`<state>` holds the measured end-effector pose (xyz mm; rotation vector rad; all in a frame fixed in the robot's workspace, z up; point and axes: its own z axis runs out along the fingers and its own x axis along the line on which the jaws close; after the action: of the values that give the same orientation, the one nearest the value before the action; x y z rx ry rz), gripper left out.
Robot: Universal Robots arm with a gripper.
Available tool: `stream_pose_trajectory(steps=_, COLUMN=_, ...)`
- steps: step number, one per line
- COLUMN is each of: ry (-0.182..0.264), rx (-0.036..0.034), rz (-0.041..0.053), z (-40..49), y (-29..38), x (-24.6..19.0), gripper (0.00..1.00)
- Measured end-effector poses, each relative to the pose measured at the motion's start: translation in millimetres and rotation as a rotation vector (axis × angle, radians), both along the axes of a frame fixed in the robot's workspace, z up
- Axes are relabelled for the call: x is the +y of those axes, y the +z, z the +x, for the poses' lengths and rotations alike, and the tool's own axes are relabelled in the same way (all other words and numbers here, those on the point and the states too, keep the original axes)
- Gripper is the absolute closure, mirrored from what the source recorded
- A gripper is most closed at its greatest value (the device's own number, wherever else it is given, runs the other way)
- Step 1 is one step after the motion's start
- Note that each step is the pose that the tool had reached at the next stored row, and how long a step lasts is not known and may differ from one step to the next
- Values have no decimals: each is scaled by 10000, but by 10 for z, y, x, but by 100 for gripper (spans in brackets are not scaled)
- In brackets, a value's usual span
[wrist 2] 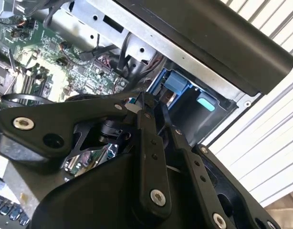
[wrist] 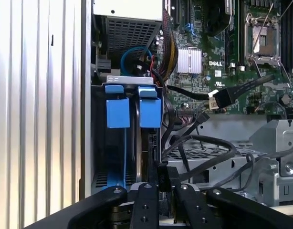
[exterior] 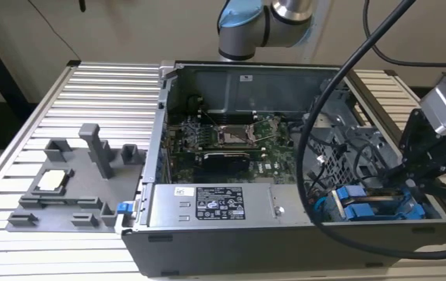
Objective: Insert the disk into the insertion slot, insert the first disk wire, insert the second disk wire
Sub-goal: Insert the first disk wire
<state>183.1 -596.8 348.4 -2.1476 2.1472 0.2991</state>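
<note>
We see a slatted metal table [exterior: 90,88] carrying an open computer case [exterior: 231,252] across the middle of the exterior view, with the arm [exterior: 262,23] at the upper edge. Inside the case the green motherboard [exterior: 231,137] lies at the centre and the grey power-supply box [exterior: 215,205] runs along the lower wall. A grey fixture tray [exterior: 75,187] sits on the table at the exterior view's left. The gripper [wrist 2: 141,106] reaches in at the exterior view's lower right, fingertips slightly apart; most likely they pinch something. Just beyond them is the insertion slot [exterior: 379,202], where the disk [wrist: 125,162] stands on edge in its blue carrier. A loose black cable [wrist: 223,98] lies over the motherboard beside the slot.
</note>
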Motion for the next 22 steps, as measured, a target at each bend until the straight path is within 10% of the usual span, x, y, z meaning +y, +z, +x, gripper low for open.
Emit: stream_pose_trajectory(steps=22, ry=106, rx=0, rz=107, z=33, y=-88, x=0, gripper=80)
